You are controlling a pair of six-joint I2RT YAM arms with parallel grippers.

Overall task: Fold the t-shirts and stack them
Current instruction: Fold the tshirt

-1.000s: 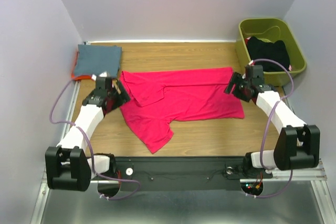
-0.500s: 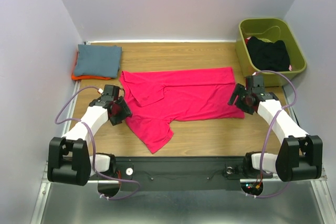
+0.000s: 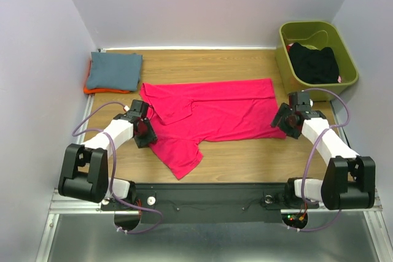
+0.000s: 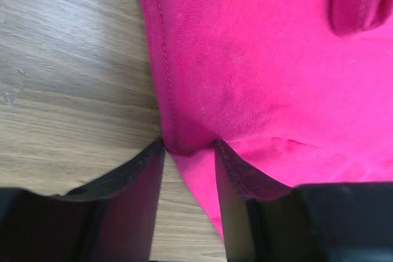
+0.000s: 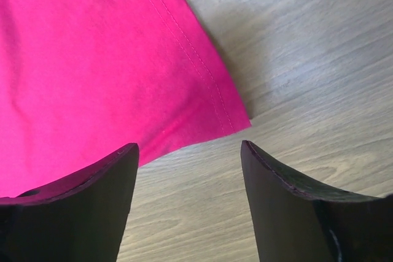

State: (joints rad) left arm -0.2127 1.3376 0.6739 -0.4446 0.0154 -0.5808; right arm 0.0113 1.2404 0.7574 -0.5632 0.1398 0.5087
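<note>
Straddling the hem: the left fingers (image 4: 150, 167) stand partly apart, one on each side of the stitched edge of the pink t-shirt (image 4: 258, 65). The cloth is bunched a little between the two tips and touches both. A gap is visible between them, so they are not pressed together.
Left fingers, place: at the left edge of the pink t-shirt, low on the cloth, just above the flap that sticks out at its near left.
Right fingers: the right fingers (image 5: 110, 182) are wide apart and hold nothing. The near right corner of the pink t-shirt lies just in front of them, between the two tips. Bare worktop (image 5: 307, 59) shows to the right of that corner.
Arms: each arm reaches in from its own side of the pink t-shirt, left arm to the left edge and right arm to the right edge.
Pink t-shirt: it lies spread flat on the worktop, long side running left to right. One flap is folded over its body at the far left.
Blue-grey t-shirt (image 3: 113, 70): folded, beyond the far left corner of the pink t-shirt and apart from it.
Orange t-shirt (image 3: 98, 91): under the blue-grey t-shirt, and only a thin edge shows.
Olive-green bin (image 3: 347, 81): beyond the far right corner of the pink t-shirt, not touching it.
Black garment (image 3: 313, 62): inside the olive-green bin.
</note>
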